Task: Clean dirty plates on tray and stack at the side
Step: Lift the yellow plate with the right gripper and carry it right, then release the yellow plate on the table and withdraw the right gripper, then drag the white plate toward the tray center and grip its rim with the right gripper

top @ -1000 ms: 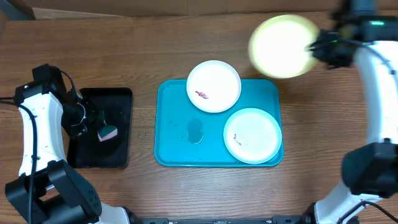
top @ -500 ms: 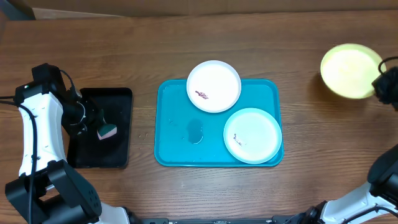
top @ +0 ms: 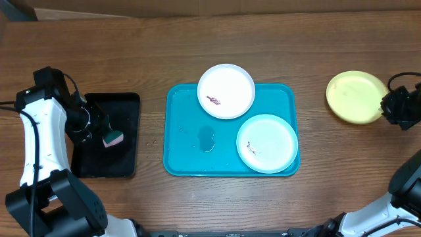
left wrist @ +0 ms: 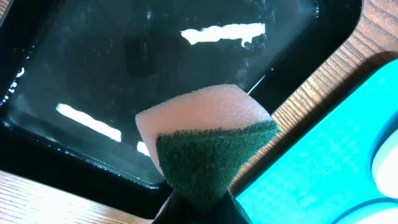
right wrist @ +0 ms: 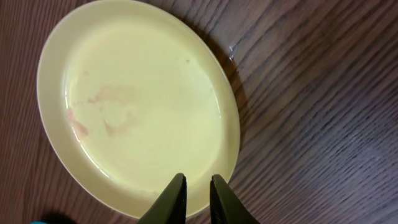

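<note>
only right wrist view shows smears (right wrist: 79, 126) on yellow-green plate (right wrist: 143, 93).

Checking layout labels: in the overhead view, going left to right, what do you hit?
black tray → white plate → mint plate → yellow plate → right gripper. Left out: the sponge, which is over the black tray, and the blue tray, which spans both plates.
</note>
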### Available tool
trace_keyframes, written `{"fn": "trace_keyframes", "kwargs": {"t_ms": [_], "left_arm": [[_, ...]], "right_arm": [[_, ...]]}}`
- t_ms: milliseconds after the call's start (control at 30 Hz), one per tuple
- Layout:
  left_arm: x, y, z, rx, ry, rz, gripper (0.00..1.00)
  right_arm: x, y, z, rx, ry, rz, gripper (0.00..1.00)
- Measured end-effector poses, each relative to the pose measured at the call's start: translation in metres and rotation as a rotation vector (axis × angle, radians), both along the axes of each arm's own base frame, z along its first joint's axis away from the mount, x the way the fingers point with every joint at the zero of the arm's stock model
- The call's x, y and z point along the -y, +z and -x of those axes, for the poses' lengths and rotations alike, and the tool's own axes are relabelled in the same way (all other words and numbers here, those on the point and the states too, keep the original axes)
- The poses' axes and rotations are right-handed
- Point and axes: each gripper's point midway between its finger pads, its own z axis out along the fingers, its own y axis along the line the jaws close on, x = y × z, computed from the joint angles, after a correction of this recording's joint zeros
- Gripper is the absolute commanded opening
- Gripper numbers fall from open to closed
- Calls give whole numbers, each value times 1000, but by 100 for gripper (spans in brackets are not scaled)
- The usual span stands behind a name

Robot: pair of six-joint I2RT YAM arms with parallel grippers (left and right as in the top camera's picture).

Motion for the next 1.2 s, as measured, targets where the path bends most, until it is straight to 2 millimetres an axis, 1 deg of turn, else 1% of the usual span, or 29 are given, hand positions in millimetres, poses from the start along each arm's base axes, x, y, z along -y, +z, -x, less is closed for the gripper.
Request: {"fn": "trace_keyframes", "kwargs": {"t_ms": [67, 167, 233, 300, 400, 467, 500, 600, 633, 667, 733, 767, 900, 1033, 1133, 1200], "left_arm": [[0, 0, 0, 0, 0, 0, 4], [0, 0, 0, 0, 0, 0, 4], [0, 0, 0, 1, 0, 0, 4], [0, 0, 0, 0, 0, 0, 4], [0, 0, 0, 1, 0, 2, 4], [0, 0, 0, 2, 0, 3, 4], [1, 0, 0, 2, 0, 3, 4], [1, 0, 0, 2, 0, 3, 4], [1, 0, 0, 3, 0, 4, 4], [1, 0, 0, 3, 0, 5, 4], [1, 0, -1, 3, 0, 6, 4], [1, 0, -1, 3, 0, 6, 4], [1, 0, -1, 3, 0, 6, 4], [1, 0, -1, 3, 0, 6, 4], [1, 0, -1, 3, 0, 6, 4], [1, 0, -1, 3, 0, 6, 4]], "right_arm": [[-3, 0, 0, -5, 2, -4, 26], [-10, -1, -1, -15, 21, -11, 32], [-20, -1, -4, -13, 45, -22, 35], [-36, 2, -14, 21, 109, -46, 37], [-75, 9, -38, 108, 266, -94, 41], [-111, 14, -52, 158, 394, -114, 46], [-129, 16, -59, 180, 456, -119, 51], [-189, 21, -75, 235, 647, -101, 73], [-204, 22, -78, 245, 692, -89, 86], [-222, 22, -79, 250, 741, -77, 88], [-257, 21, -82, 261, 842, -28, 91], [-271, 21, -82, 266, 877, -7, 92], [-317, 24, -88, 311, 990, 104, 93], [-339, 31, -100, 373, 1026, 197, 91], [-345, 34, -104, 397, 1031, 229, 87], [-346, 29, -106, 393, 1032, 238, 86]]}}
